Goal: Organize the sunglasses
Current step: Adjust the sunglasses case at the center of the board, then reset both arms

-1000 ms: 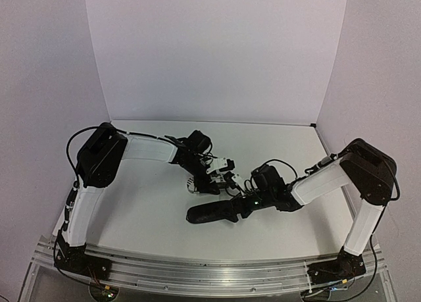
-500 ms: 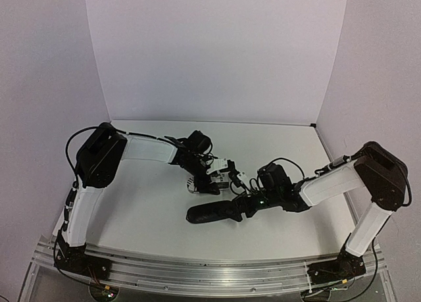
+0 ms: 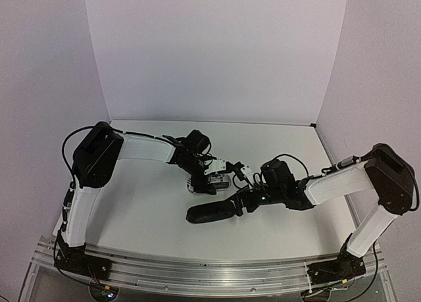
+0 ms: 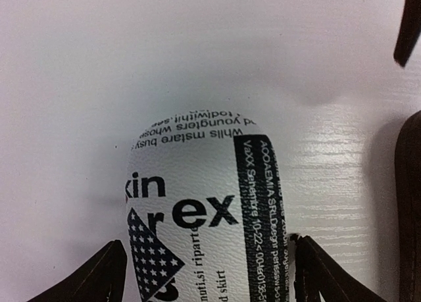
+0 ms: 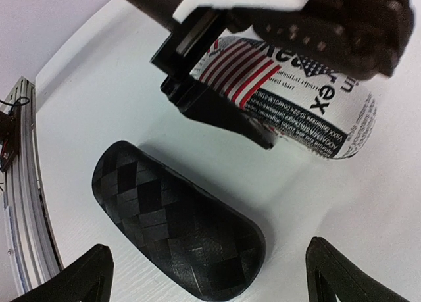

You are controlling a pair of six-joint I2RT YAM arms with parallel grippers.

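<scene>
The left arm [image 3: 148, 147] and right arm [image 3: 332, 183] share white tubular shells, boxy black joint housings [image 3: 99, 156], looping thin black cables [image 3: 65, 146].

Left gripper [image 5: 322, 98] clasps printed case [image 5: 283, 85] near black case [image 5: 177, 223].

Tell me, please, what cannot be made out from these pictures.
Sunglasses: no view shows either pair; whether they sit inside the cases cannot be told.
Printed case: left wrist view, bottom edge cuts off its near end.
Black case: top view, the right gripper covers its right end.
</scene>
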